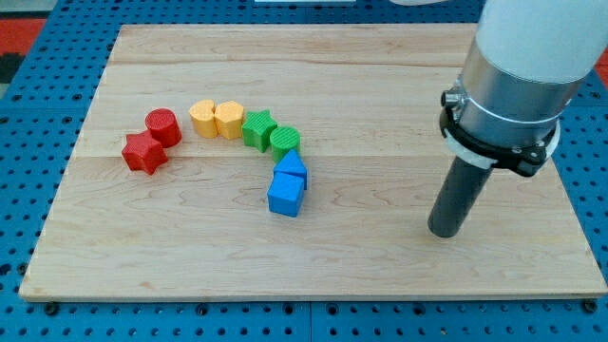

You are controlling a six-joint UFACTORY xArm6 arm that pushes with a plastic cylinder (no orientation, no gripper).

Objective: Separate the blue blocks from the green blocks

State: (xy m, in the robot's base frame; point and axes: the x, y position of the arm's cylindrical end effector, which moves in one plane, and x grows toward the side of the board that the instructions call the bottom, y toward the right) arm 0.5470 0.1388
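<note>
A green star block [256, 129] and a green round block [284, 142] sit side by side near the board's middle. Right below the green round block lie two blue blocks touching each other: a blue wedge-shaped block [292, 167] and a blue cube [285, 196]. The wedge touches the green round block. My tip [443, 231] rests on the board far to the view's right of the blue blocks, apart from every block.
Two yellow blocks [216, 120] sit left of the green star, touching it. A red cylinder [162, 126] and a red star [143, 153] lie further left. The wooden board [313, 275] lies on a blue pegged surface.
</note>
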